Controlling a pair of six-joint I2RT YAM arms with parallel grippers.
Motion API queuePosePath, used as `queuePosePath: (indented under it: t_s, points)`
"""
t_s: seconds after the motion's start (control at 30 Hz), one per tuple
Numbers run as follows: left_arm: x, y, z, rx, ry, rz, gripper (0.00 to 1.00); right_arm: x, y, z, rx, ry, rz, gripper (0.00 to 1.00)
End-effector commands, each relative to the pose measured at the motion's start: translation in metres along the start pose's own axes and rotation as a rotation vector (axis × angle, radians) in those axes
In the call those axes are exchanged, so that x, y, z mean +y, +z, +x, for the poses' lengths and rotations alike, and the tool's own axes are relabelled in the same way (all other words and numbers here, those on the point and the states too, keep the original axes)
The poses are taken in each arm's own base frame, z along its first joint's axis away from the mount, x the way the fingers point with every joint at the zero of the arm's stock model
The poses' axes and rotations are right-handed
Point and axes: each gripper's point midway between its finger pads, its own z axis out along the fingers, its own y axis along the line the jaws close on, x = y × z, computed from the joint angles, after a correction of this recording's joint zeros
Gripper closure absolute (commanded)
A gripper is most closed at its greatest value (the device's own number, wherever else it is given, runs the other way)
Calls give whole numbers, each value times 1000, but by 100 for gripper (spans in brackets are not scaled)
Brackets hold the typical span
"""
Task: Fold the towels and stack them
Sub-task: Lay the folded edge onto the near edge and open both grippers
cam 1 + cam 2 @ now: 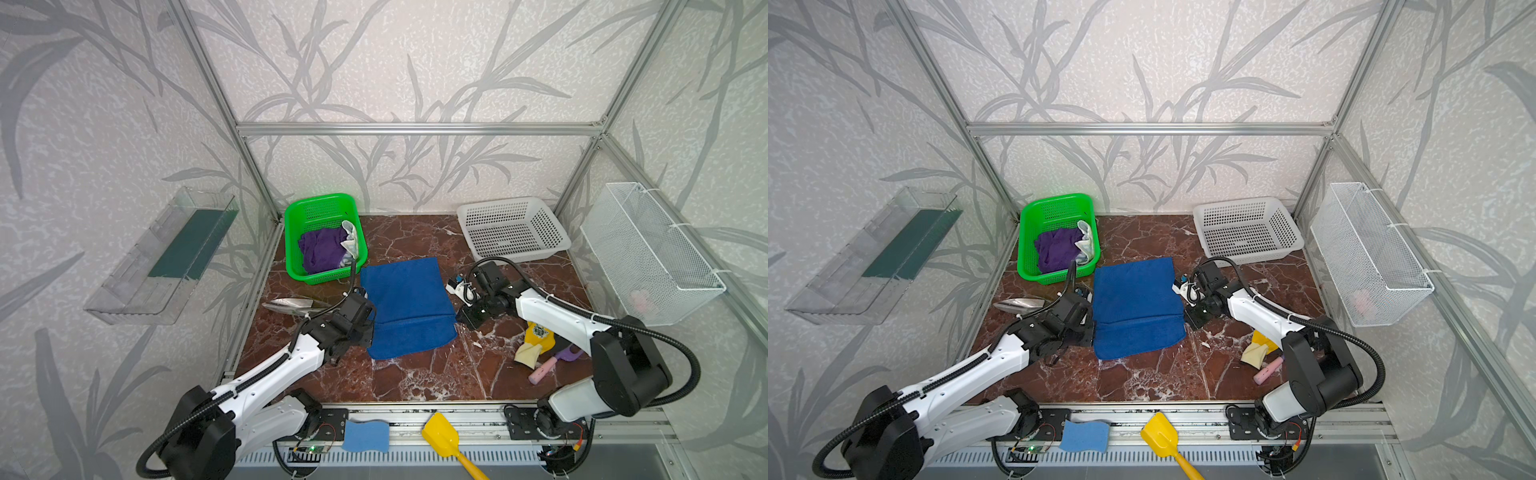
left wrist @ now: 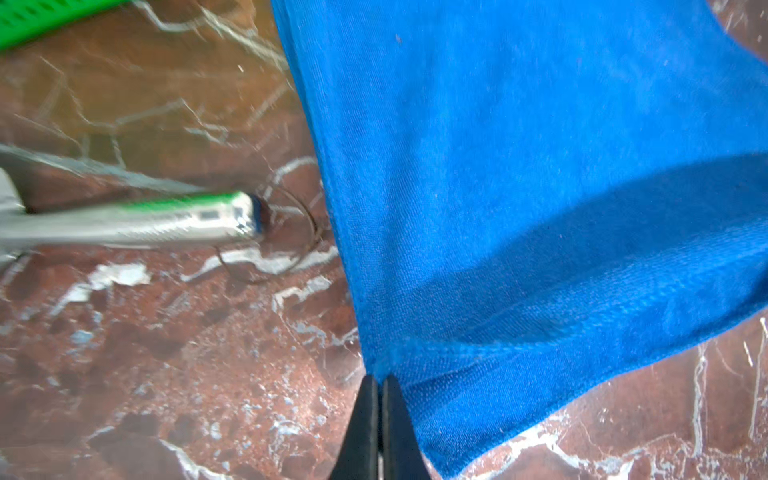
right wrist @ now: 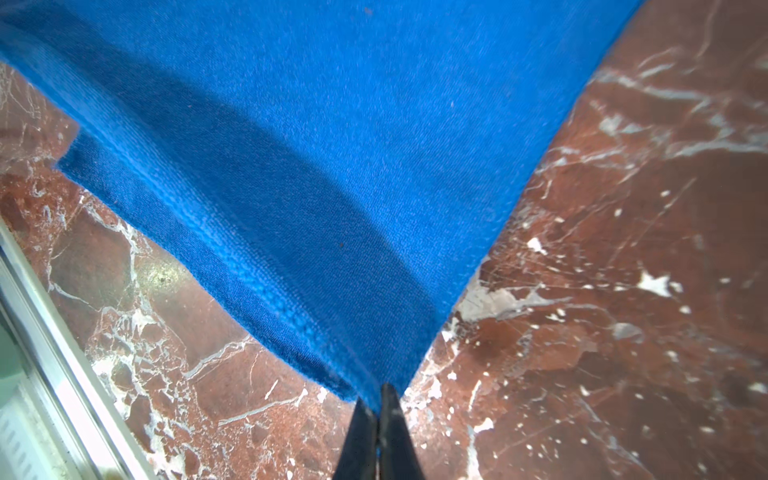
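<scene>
The royal blue towel [image 1: 407,299] [image 1: 1133,299] lies spread in the middle of the marble table. My left gripper [image 1: 371,329] [image 2: 380,380] is shut on its near left corner. On the near right corner my right gripper [image 1: 458,317] [image 3: 378,395] is shut too. Between the two held corners a crease runs across the cloth, and a darker fold sags toward the table's front below it. The dark purple towel [image 1: 322,251] [image 1: 1057,249] lies crumpled in the green basket [image 1: 299,216]. A cream-white towel [image 1: 350,241] is bunched against that basket's right wall.
An empty white basket [image 1: 513,228] stands at the back right, a wire basket [image 1: 648,253] hangs on the right wall. A silver scoop [image 1: 291,305] lies left of my left gripper. Yellow glove [image 1: 536,338] and pink-handled brush [image 1: 548,365] lie under the right arm. Sponge [image 1: 365,434] and yellow shovel [image 1: 442,436] rest on the front rail.
</scene>
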Motion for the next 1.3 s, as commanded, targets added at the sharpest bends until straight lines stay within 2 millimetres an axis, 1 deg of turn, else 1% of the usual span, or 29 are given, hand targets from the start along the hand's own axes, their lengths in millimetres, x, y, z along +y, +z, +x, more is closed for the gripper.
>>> queuePosePath:
  t_s: [0.0, 0.17, 0.3, 0.37, 0.53, 0.6, 0.7, 0.77, 0.8, 0.9, 1.0, 1.17, 1.27]
  points:
    - [-6, 5, 9, 26, -23, 29, 100, 7, 4, 9, 49, 34, -43, 100]
    - [-9, 9, 13, 48, -11, 36, 100, 8, 9, 13, 98, 61, -52, 98]
    - [-9, 11, 17, 65, -5, 34, 100, 9, 10, 22, 168, 65, -32, 96]
    - [-8, 10, 19, 76, -4, 30, 100, 9, 10, 26, 194, 69, -19, 93]
    - [-7, 7, 28, 100, -2, 43, 88, 12, 7, 32, 234, 71, -13, 83]
    - [-7, 5, 31, 103, -8, 49, 82, 15, 6, 34, 246, 70, -18, 77]
    - [-6, 1, 34, 96, -30, 58, 77, 17, 5, 40, 273, 78, -12, 74]
    - [-4, -2, 35, 84, -47, 60, 70, 18, 2, 43, 279, 82, -3, 70]
    - [-3, -3, 35, 77, -54, 59, 69, 17, 1, 43, 279, 87, 8, 68]
    - [-3, -8, 30, 42, -66, 64, 67, 16, -9, 35, 246, 87, 38, 65]
    - [-3, -10, 20, -1, -64, 60, 66, 17, -14, 16, 166, 77, 43, 64]
    - [-6, -8, 2, -57, -67, 54, 66, 16, -5, -10, 89, 88, 35, 65]
    - [-7, -7, -14, -96, -71, 34, 64, 7, 2, -25, 49, 100, 67, 64]
